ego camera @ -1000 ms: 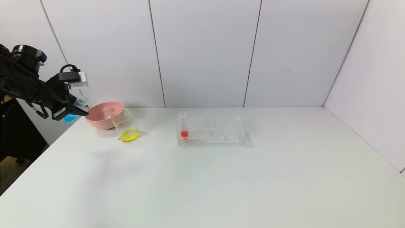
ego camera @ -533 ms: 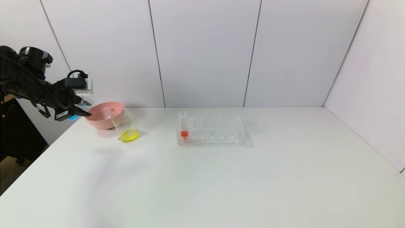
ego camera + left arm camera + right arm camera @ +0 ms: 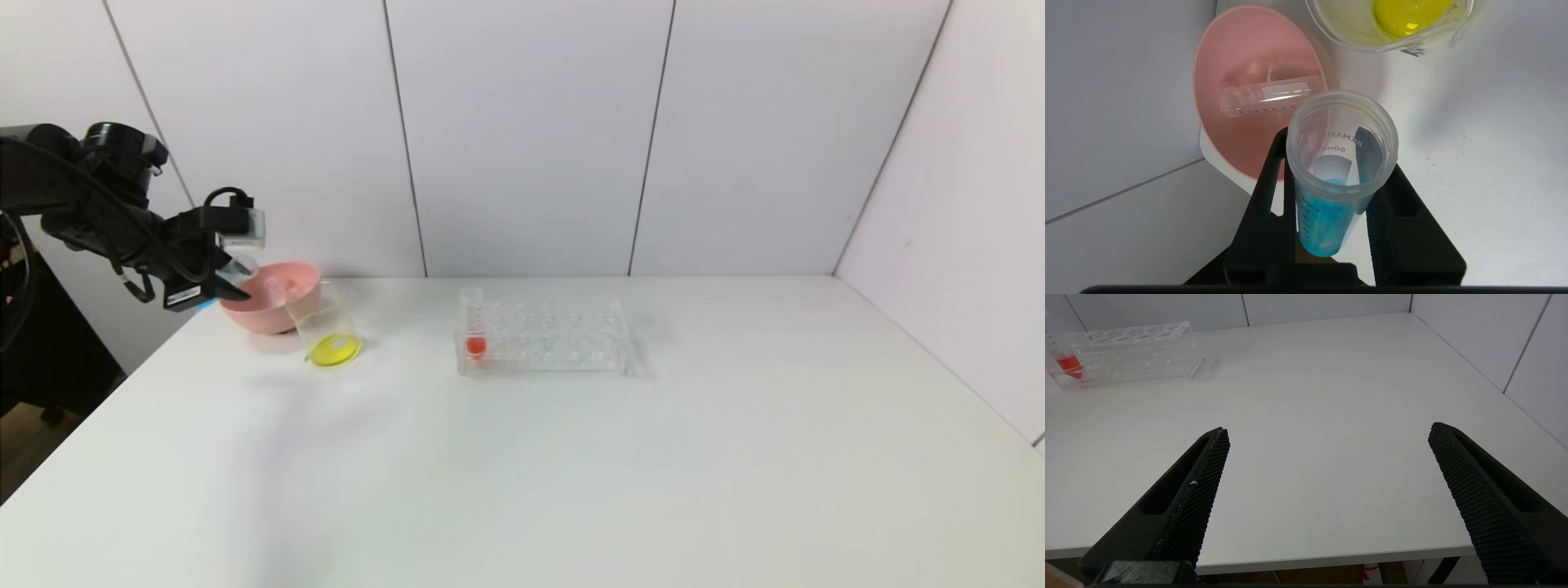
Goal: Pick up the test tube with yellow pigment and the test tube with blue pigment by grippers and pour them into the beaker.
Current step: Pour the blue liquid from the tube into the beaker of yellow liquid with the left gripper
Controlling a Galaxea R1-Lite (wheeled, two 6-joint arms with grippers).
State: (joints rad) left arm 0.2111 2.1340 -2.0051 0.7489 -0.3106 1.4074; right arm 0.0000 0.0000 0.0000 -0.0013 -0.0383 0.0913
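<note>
While my left hand (image 3: 214,287) has edged slightly closer to the pink bowl (image 3: 269,296) over the last second, it stays clenched on the blue tube (image 3: 1331,192), whose open mouth now hangs over the bowl's near rim with the blue liquid still in its tip. An empty tube (image 3: 1271,96) lies in the bowl and the beaker (image 3: 326,331) beside it already holds yellow, so I judge only the blue pour is left. My right hand (image 3: 1327,457) idles spread open, low by the bench's near edge.
</note>
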